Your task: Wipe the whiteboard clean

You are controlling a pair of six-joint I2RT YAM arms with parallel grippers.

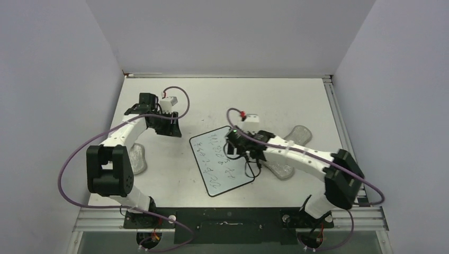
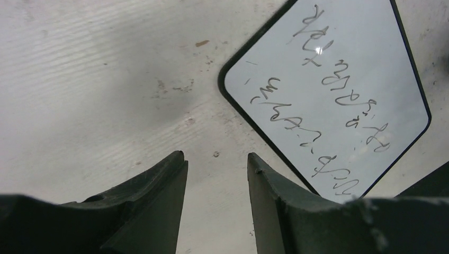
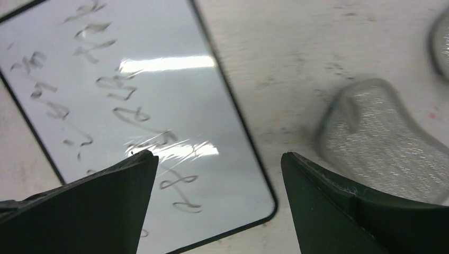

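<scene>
Fingers (image 3: 106,201) of the right gripper (image 3: 218,154) are spread wide, with nothing between them. They hang over the right edge of the whiteboard (image 3: 132,106). The board lies flat on the table (image 1: 275,95) between the two arms, turned a bit. Dark scribbles cover it, so no wiping is done yet.

A grey pad (image 3: 381,143) lies just beside the board, close to the right finger. I think this pad is the wiper. If the gripper comes down right here, one finger could hit the board and push it away, and the pad would be missed. It likely needs to go more to the right first.

The left gripper (image 2: 215,154) is half open and holds nothing. It floats over bare table near the board's far left corner, not touching it.
</scene>
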